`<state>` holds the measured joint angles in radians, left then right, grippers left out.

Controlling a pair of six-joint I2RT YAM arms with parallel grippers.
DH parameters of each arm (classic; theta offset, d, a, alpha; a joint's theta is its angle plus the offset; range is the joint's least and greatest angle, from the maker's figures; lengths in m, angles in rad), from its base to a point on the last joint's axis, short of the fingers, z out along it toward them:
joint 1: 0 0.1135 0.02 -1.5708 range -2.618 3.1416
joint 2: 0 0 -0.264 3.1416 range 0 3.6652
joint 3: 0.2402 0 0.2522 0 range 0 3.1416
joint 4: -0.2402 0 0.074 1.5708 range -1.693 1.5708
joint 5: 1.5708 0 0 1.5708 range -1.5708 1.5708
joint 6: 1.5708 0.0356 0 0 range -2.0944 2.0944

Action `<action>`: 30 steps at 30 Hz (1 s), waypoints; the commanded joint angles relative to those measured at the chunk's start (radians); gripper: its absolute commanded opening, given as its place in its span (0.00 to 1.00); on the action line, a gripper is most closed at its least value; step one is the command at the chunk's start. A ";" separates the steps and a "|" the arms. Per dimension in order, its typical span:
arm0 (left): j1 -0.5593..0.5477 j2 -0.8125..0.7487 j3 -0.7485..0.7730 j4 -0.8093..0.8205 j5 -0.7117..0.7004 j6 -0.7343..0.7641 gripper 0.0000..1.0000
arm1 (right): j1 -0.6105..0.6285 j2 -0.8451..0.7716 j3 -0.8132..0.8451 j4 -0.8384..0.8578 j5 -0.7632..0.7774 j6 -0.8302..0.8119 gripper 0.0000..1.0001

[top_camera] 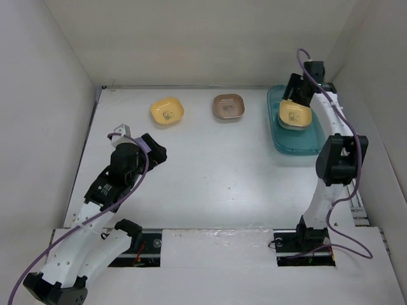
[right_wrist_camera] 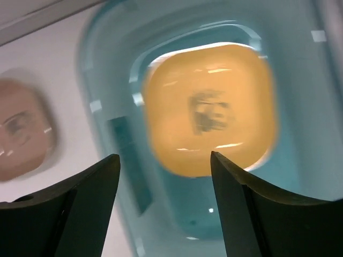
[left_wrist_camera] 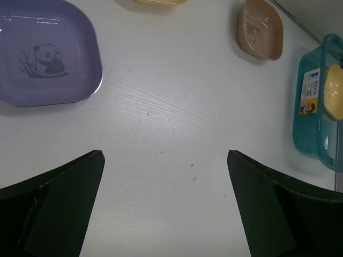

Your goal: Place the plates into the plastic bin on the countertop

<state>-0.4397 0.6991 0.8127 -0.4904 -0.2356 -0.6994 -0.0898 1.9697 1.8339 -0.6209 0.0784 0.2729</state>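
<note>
Four plates show in all. One yellow plate (top_camera: 294,114) lies inside the plastic bin (top_camera: 305,145), in its far half, its dark centre mark facing up. A pale rim peeks out under its near edge; I cannot tell whether that is another plate. The bin sits on the white table (top_camera: 216,171) in the far right corner, close to the right wall, and a white sticker (left_wrist_camera: 309,93) is on its wall.

The right gripper (right_wrist_camera: 164,160) hangs over the bin's far end, above the yellow plate. Its jaws are spread wide with nothing between them, and its wrist view is blurred. The right arm (top_camera: 336,159) runs along the bin's right side.

Left of the bin, and apart from it, a brown plate (top_camera: 228,107) rests upright on the table. A second yellow plate (top_camera: 167,111) sits farther left of the bin, beyond the brown one and apart from it. The lavender plate (left_wrist_camera: 45,53), printed with a panda, lies farthest from the bin, out to the left and nearer the arm bases.

The left gripper (left_wrist_camera: 165,155) hovers well left of the bin, beside the lavender plate. Its jaws are wide apart over bare table and hold nothing. From its wrist camera, open table stretches between it and the bin, with the brown plate off to the far side.
</note>
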 commanded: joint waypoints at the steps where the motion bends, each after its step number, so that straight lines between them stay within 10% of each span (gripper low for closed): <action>1: -0.004 -0.004 0.016 0.033 -0.002 0.006 1.00 | 0.229 -0.054 0.020 0.050 0.031 -0.006 0.75; 30: -0.004 0.010 0.005 0.021 -0.036 -0.022 1.00 | 0.360 0.571 0.613 -0.120 0.083 -0.023 0.63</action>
<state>-0.4397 0.7074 0.8116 -0.4904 -0.2481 -0.7151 0.2832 2.5465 2.4214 -0.7006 0.1783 0.2573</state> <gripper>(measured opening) 0.993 0.634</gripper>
